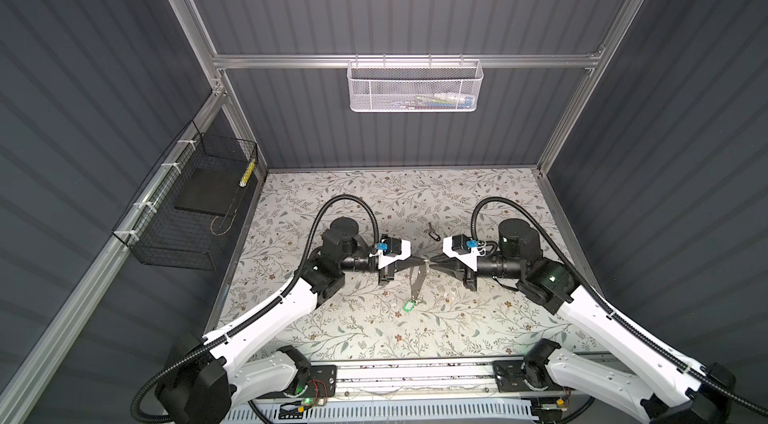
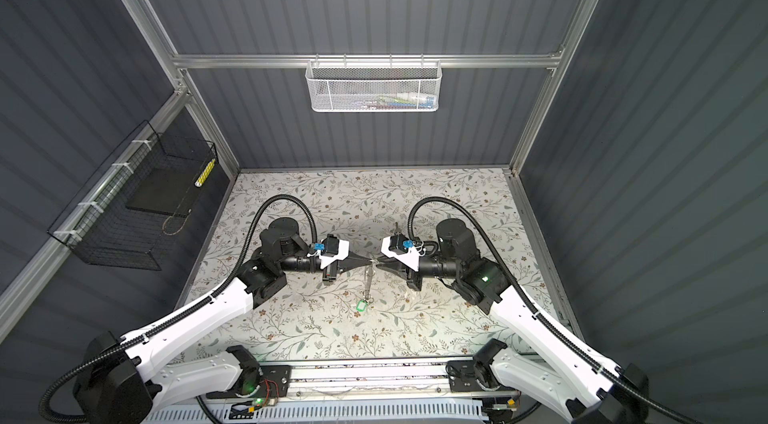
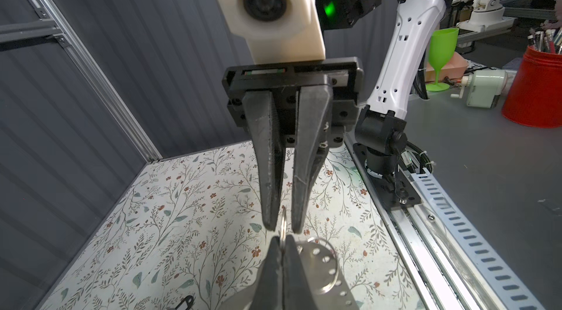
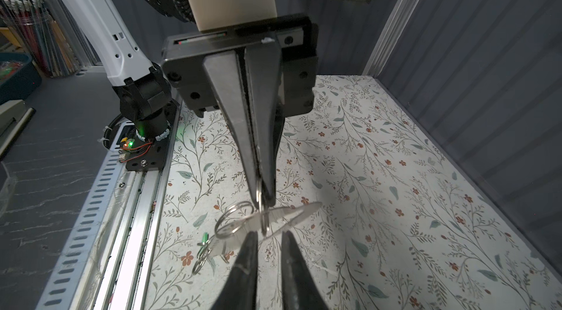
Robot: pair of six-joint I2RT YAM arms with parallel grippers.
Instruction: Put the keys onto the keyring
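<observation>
Your thin silver metal ring: edge-on, partly hidden | left gripper level, squeezes it, lower middle | right gripper level, parted around it

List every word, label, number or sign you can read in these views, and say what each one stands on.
No text is legible in any view.
green tag: the white label window is too small to tell whether anything is written on it.
yellow item in the black wire basket: too small to read.
packets in the white mesh basket: blurred and unreadable.
</observation>
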